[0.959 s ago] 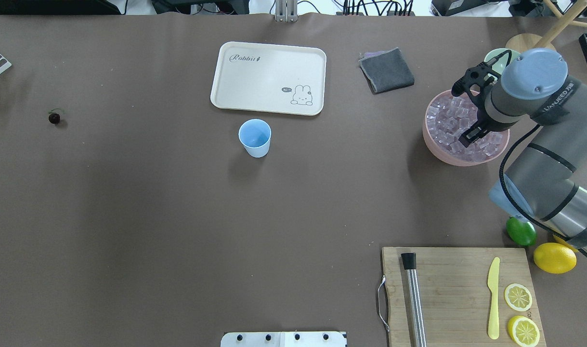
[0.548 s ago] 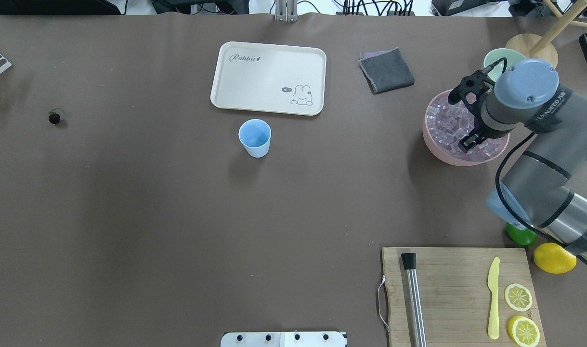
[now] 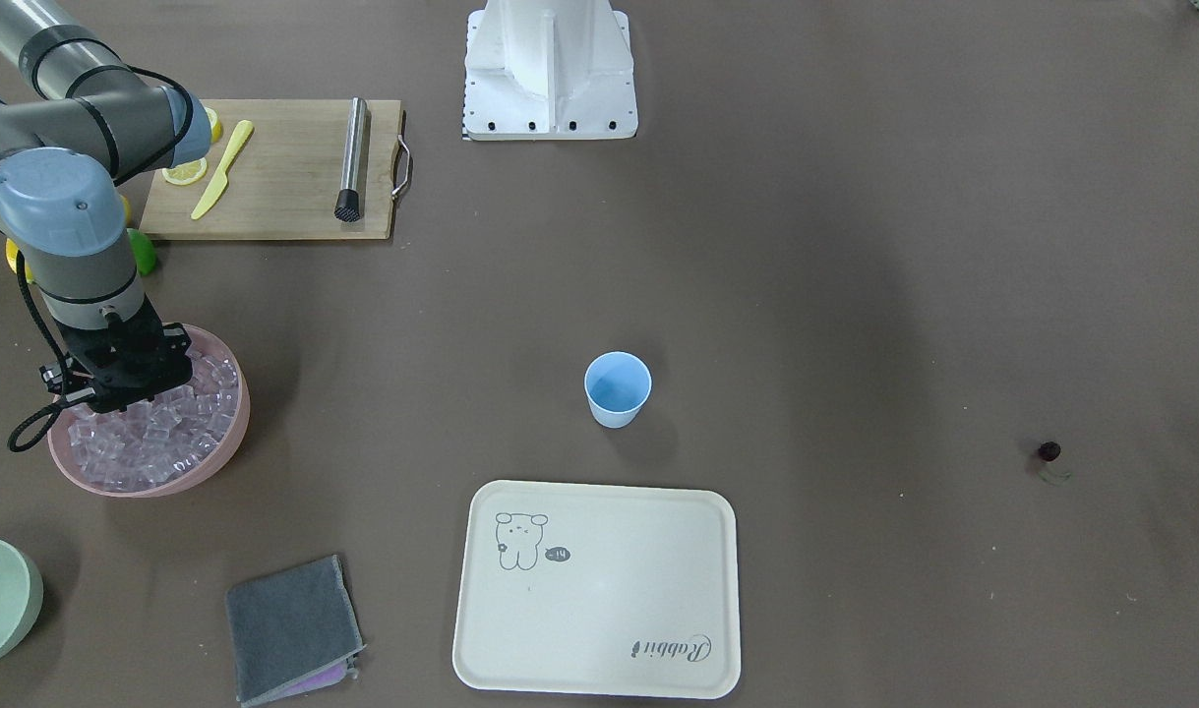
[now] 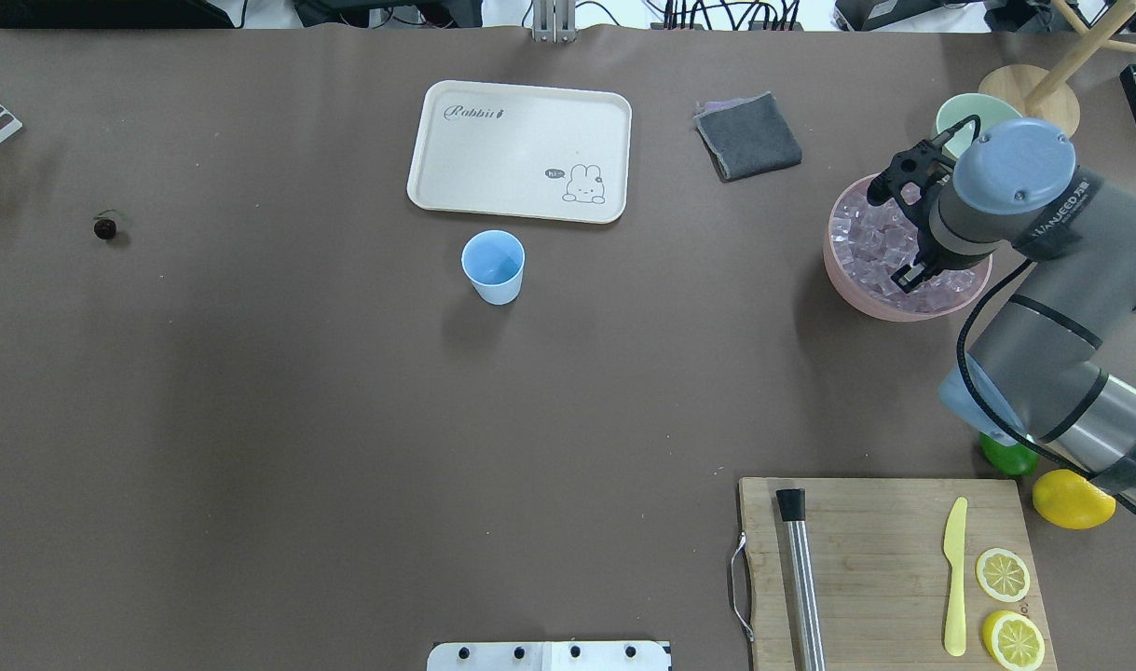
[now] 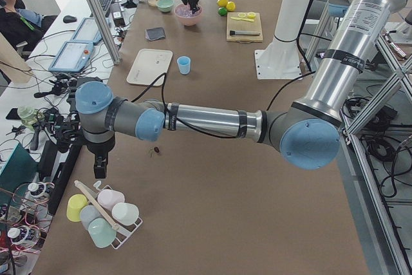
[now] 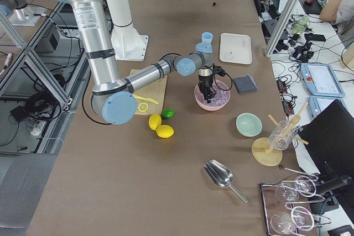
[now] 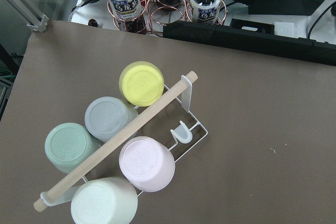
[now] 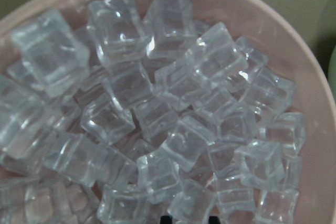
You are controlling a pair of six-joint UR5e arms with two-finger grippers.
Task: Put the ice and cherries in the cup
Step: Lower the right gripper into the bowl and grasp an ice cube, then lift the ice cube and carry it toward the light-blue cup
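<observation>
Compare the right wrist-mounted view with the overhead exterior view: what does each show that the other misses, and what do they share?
Only the wrist view shows single cubes of the ice clearly, with glossy faces and edges, heaped on one another. Only the overhead view shows the cup, which looks empty, the cherry far off on the table's left, the tray, the cutting board and the right arm reaching over the ice. Both show the ice lying in the pink bowl.
</observation>
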